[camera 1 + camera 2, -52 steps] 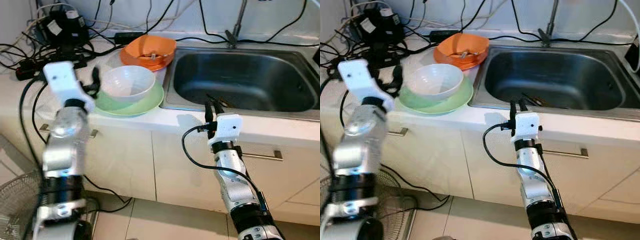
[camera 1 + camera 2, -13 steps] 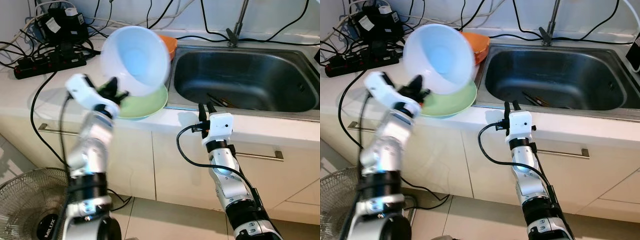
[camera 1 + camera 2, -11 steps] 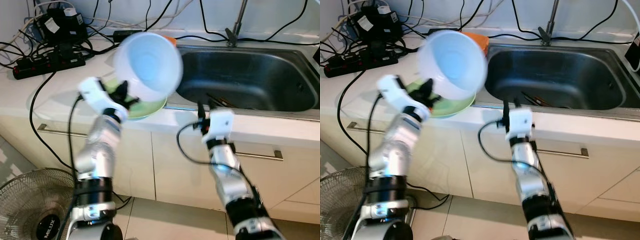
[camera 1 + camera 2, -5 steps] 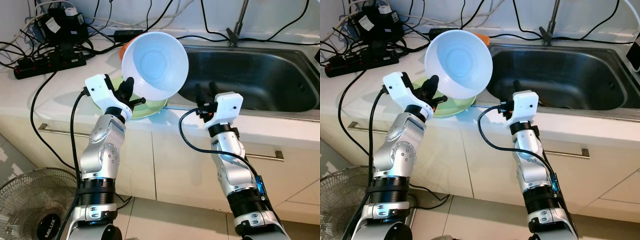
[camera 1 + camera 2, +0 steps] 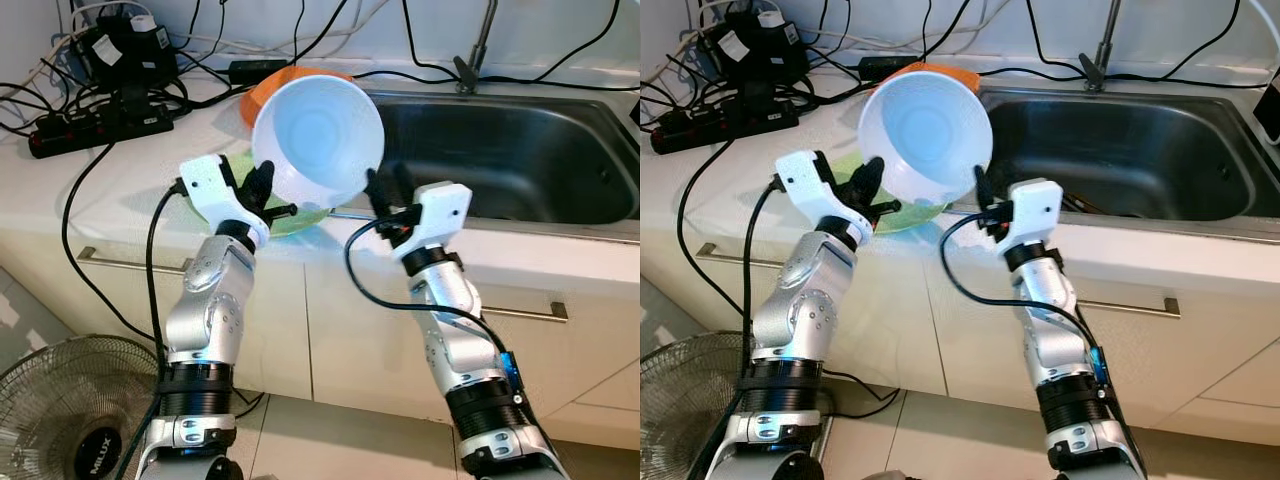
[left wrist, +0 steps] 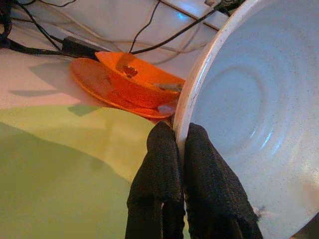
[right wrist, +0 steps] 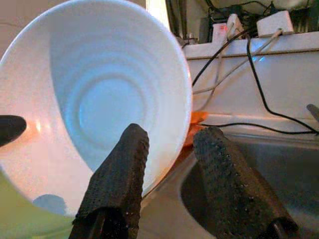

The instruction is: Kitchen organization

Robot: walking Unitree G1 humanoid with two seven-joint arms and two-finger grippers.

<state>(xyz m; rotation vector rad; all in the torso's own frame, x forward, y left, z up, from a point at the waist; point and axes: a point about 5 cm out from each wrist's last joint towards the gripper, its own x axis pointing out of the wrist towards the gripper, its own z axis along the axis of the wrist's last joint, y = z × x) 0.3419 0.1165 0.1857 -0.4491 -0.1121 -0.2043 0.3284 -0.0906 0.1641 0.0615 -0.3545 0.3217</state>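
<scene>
Two end effectors at white bowl (image 5: 318, 135) | left end effector (image 6: 184, 149) pinching rim, bowl raised above green plate (image 5: 300, 217) | right end effector (image 7: 167, 164) spread, straddling opposite rim (handover likely) | next: right closes, left releases

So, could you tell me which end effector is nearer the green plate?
Left. The left end effector hangs just above the green plate, pinching the bowl rim; the right end effector is open beside the bowl, toward the sink.
</scene>
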